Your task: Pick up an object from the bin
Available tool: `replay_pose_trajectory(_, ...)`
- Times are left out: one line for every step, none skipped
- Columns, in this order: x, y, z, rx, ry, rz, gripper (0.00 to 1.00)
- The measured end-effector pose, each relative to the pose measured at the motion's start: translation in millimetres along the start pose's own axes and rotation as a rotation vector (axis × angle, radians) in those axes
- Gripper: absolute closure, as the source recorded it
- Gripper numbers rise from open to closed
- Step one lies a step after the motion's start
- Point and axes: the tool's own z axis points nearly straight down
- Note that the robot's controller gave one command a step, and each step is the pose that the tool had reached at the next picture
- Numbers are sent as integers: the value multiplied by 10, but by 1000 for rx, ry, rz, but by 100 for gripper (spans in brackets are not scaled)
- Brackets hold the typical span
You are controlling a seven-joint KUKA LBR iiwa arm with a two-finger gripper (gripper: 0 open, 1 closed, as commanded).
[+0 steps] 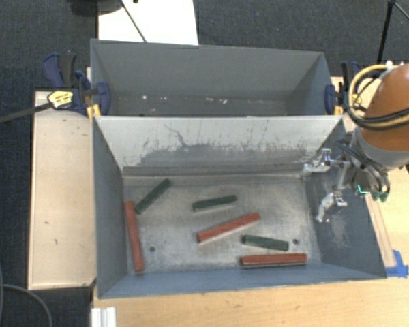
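**Trouble by the right wall**

The gripper [329, 207] hangs low at the right end of the bin [211, 138], close to the sloping right wall [351, 240]. You cannot tell if it is open or shut, and nothing shows in it. The closest things are a green stick [264, 242] and a red stick [273, 259] by the near wall, a little to its left. The other sticks [228, 227] lie further left.

If you go straight down here, you may bump the wall or grab nothing. The sticks lie flat and thin, so a grab could slip off or push one away.

The floor [286, 196] is grey, scratched metal and looks slippery. Some sticks lie nearly touching.
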Motion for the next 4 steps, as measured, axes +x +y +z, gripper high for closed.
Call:
replay_pose_trajectory(217,202,539,1,-5,-23,0)
replay_pose_trajectory(498,262,1076,0,3,-33,100)
replay_pose_trajectory(498,262,1076,0,3,-35,100)
replay_pose_trajectory(411,287,-274,0,1,-54,100)
